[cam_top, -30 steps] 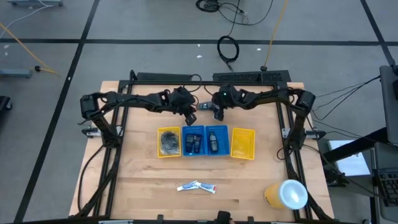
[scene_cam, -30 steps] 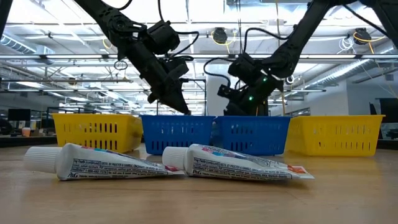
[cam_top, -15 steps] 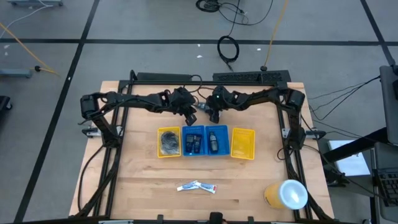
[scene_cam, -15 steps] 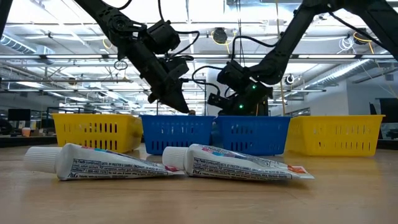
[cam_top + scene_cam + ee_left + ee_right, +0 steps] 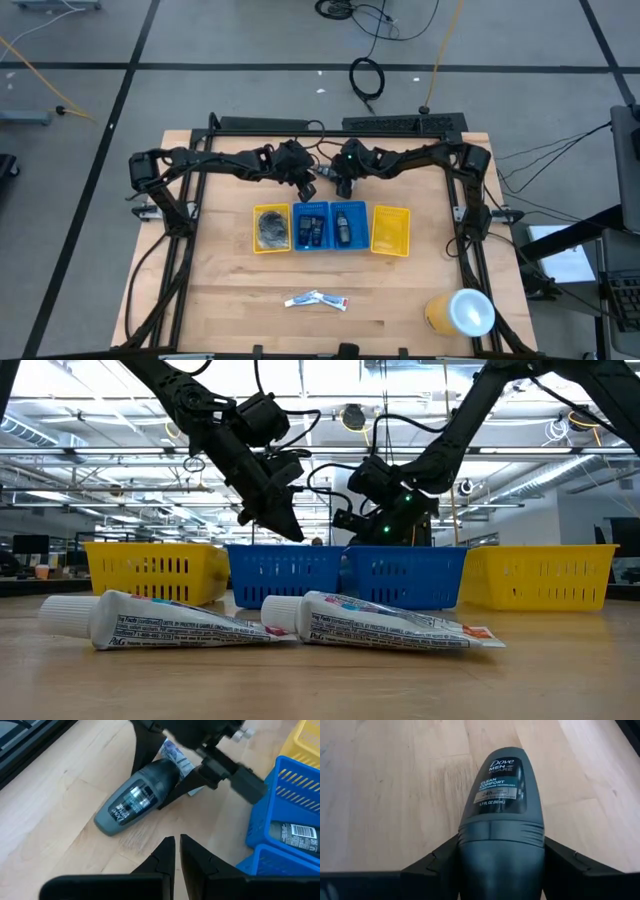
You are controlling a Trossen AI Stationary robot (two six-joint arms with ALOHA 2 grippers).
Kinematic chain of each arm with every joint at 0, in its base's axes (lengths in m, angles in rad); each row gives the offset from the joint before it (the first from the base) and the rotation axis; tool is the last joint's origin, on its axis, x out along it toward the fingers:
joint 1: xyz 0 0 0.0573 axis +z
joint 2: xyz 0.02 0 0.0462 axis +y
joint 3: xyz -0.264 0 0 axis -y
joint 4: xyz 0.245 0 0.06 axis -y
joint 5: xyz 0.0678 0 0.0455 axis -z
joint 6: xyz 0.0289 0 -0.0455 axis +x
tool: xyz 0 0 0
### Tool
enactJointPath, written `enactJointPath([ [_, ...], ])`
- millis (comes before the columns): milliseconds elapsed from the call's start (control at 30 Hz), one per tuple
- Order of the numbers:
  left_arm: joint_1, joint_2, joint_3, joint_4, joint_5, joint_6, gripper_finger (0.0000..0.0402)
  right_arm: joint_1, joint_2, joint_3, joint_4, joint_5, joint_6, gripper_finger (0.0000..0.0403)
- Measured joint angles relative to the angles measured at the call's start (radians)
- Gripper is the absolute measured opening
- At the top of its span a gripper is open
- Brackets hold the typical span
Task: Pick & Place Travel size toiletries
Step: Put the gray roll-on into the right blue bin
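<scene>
- Table (image 5: 230,300) of pale wood: four slotted plastic trays in a row at centre, yellow (image 5: 271,229), blue (image 5: 310,227), blue (image 5: 347,226), yellow (image 5: 391,230).
- Right gripper (image 5: 343,186), at 12 o'clock of the trays: fingers straddle a dark grey roll-on deodorant bottle (image 5: 500,820) lying on the wood, narrowing on it; grip not confirmed.
- Left gripper (image 5: 177,847), just beside: fingers almost together, empty.
- Step judged: pick. Next: close fully, lift, carry to a blue tray.
- Two white tubes (image 5: 316,299) at 6 o'clock, untouched.

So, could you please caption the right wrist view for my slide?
Right hand straddling a dark Dove bottle lying on the wooden table.
</scene>
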Motion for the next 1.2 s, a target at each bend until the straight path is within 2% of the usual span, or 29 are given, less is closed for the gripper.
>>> enactJointPath([
  [200, 0.0, 0.0, 0.0, -0.007, 0.0, -0.005, 0.0026, 0.0, -0.088, -0.001, -0.015, 0.003, 0.045, 0.0197],
  [300, 0.0, 0.0, 0.0, -0.007, 0.004, -0.013, 0.0026, 0.007, -0.14, -0.001, -0.053, 0.038, 0.055, 0.0197],
  [500, -0.01, 0.0, 0.0, -0.037, 0.038, -0.013, 0.0026, 0.046, -0.254, -0.001, -0.228, 0.153, 0.06, 0.0197],
  [700, -0.057, -0.001, 0.0, -0.054, 0.033, -0.013, 0.0026, 0.101, -0.385, -0.004, -0.4, 0.158, 0.111, 0.0197],
  [867, -0.113, -0.026, -0.001, -0.076, -0.024, -0.013, 0.0026, 0.181, -0.485, -0.004, -0.539, 0.166, 0.181, 0.0197],
  [967, -0.147, -0.072, -0.001, -0.1, -0.096, -0.011, 0.0026, 0.262, -0.521, -0.01, -0.604, 0.232, 0.232, 0.0197],
  [1200, -0.214, -0.194, -0.001, -0.123, -0.123, -0.015, 0.0026, 0.446, -0.56, -0.083, -0.616, 0.342, 0.381, 0.0197],
])
